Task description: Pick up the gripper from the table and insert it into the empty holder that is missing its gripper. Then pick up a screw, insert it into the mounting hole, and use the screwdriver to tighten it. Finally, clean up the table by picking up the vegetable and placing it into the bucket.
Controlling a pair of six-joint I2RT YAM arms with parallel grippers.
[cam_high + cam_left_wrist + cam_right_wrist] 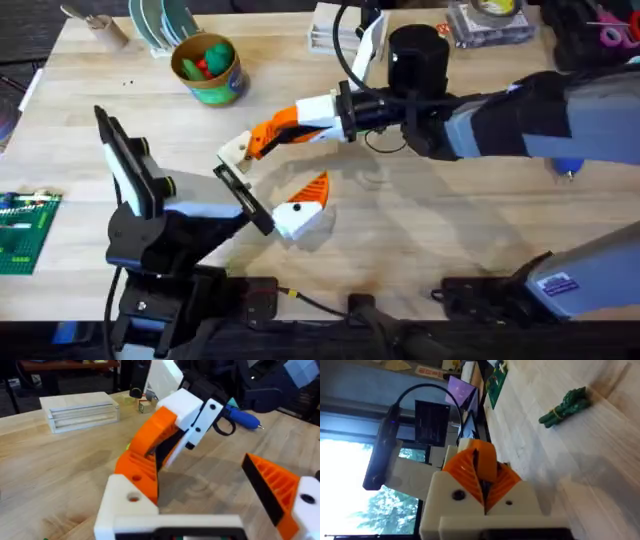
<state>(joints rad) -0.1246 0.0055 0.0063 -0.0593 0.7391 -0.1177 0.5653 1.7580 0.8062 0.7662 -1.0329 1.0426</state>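
Observation:
My left gripper stands open at mid-table. One finger is the bare white holder, the other bears an orange tip. My right gripper reaches in from the right, shut on the small orange gripper, which rests against the holder. The blue screwdriver lies beyond them on the table. In the right wrist view the green vegetable lies on the wood. The bucket stands at the back left with green and red toys inside. The screw is out of view.
A green studded board lies at the left edge. Plates stand at the back left, white boxes at the back middle. Clutter lines the back right corner.

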